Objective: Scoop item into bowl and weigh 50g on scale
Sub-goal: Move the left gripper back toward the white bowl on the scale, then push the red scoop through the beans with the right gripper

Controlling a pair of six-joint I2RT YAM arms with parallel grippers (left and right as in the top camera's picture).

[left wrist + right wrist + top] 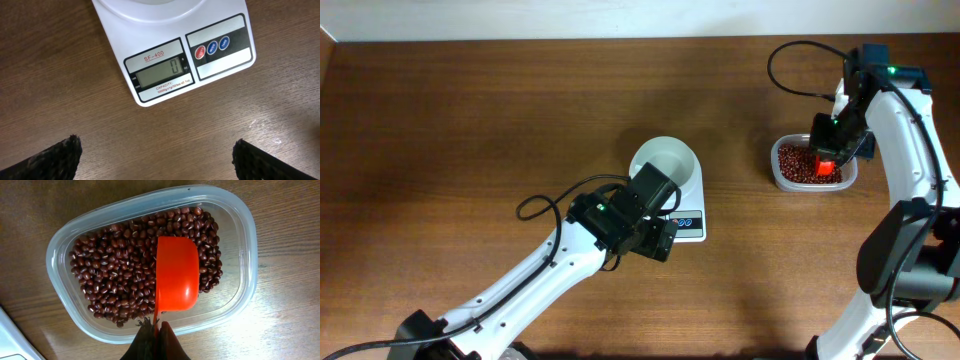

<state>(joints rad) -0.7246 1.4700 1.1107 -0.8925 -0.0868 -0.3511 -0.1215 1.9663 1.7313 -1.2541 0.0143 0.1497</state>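
Note:
Small dark red-brown beans (120, 280) fill a clear plastic container (65, 240), which also shows in the overhead view (782, 178) with its beans (795, 163). My right gripper (156, 332) is shut on the handle of an orange scoop (176, 275), which lies tipped on its side among the beans; the gripper (828, 150) and scoop (825, 167) also show overhead. The white bowl (667, 163) sits on the white scale (690, 226). The scale's display (157, 75) reads 0. My left gripper (155, 157) is open and empty above the table just in front of the scale (220, 55); overhead it is at the scale's front edge (655, 238).
The scale has three round buttons (212, 48) to the right of the display. A black cable (545, 205) loops beside the left arm. Another cable (795, 60) arcs near the right arm. The table's far edge meets a white wall (620, 15).

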